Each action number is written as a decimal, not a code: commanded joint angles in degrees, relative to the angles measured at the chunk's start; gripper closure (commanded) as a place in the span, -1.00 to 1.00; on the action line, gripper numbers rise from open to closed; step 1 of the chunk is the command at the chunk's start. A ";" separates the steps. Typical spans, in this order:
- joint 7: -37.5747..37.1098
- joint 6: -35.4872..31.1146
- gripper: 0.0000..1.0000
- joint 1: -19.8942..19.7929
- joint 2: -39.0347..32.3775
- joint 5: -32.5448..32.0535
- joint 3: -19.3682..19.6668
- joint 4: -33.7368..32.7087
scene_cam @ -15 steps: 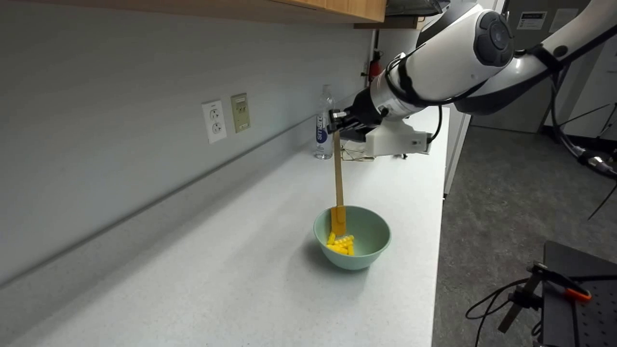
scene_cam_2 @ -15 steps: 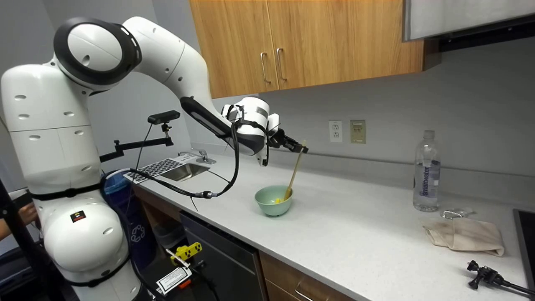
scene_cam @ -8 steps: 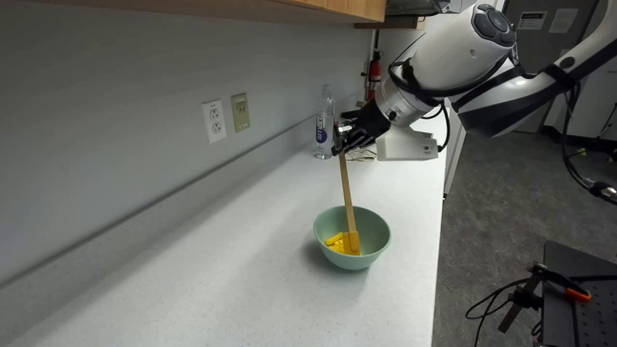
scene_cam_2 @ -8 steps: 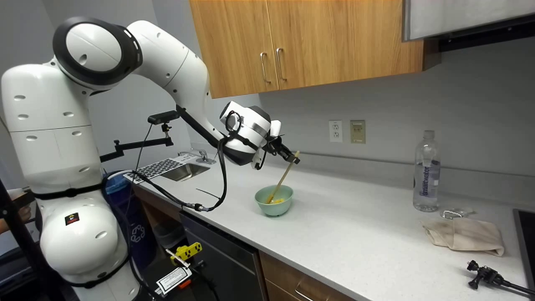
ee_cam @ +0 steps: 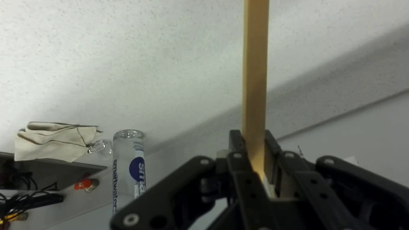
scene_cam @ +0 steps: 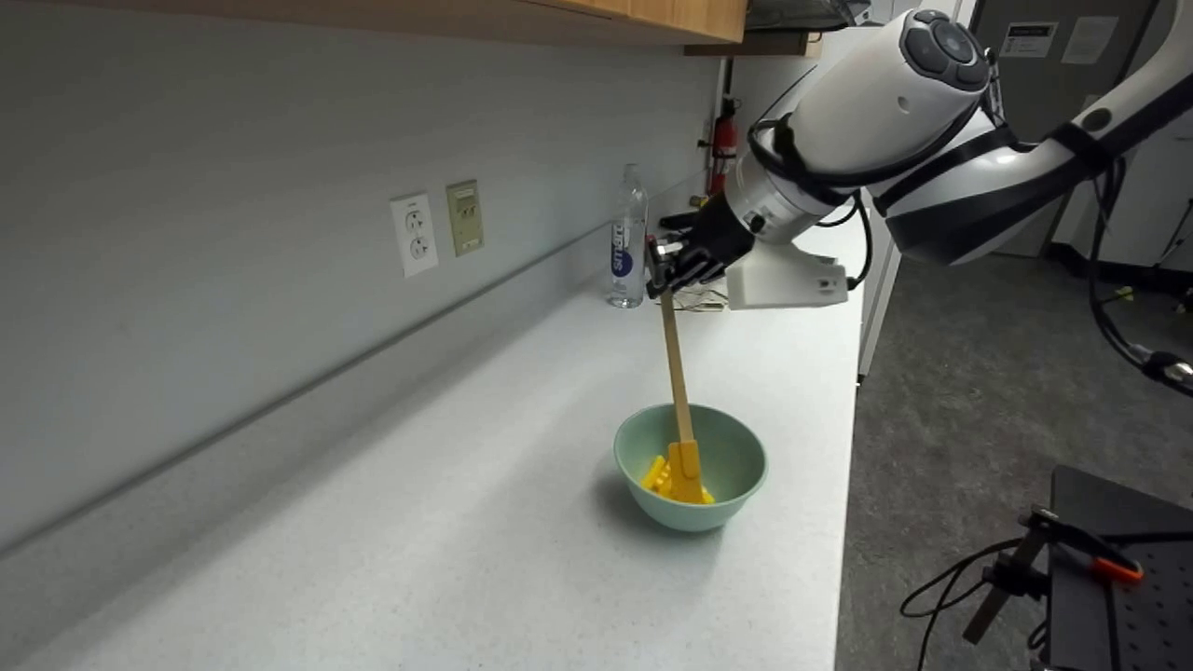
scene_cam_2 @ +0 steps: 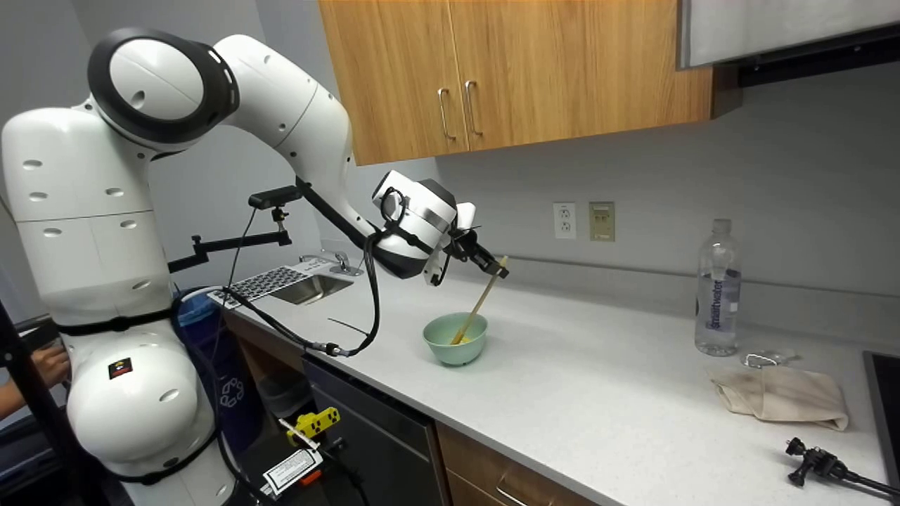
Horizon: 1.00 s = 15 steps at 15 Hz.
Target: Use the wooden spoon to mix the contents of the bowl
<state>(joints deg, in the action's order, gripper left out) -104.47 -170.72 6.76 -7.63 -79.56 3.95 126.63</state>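
In an exterior view, room to pass runs along the worktop (scene_cam_2: 598, 407) from the bowl (scene_cam_2: 455, 357) right to the upright water bottle (scene_cam_2: 717, 302) and folded cloth (scene_cam_2: 780, 400); a strip also lets a hand in along the bowl's near side. Over the bowl, the wooden-handled spatula (scene_cam_2: 479, 303), tilted up to the right, and the tool (scene_cam_2: 498, 270) gripping it stand in the way. A cable (scene_cam_2: 375, 302) hangs left; the wall (scene_cam_2: 661, 183) closes the far side, with the wooden cabinet (scene_cam_2: 562, 70) overhead.
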 commanded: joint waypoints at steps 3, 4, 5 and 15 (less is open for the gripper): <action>-18.52 3.30 0.91 0.98 0.56 -16.04 0.38 -6.33; -21.45 4.04 0.91 0.96 0.52 -18.81 0.18 -6.97; -24.13 4.81 0.91 1.01 0.57 -21.35 -0.03 -7.46; -36.00 7.09 0.91 0.99 1.34 -35.75 -1.41 -4.27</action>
<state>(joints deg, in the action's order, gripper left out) -136.97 -165.41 7.28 -7.44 -112.42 3.08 120.43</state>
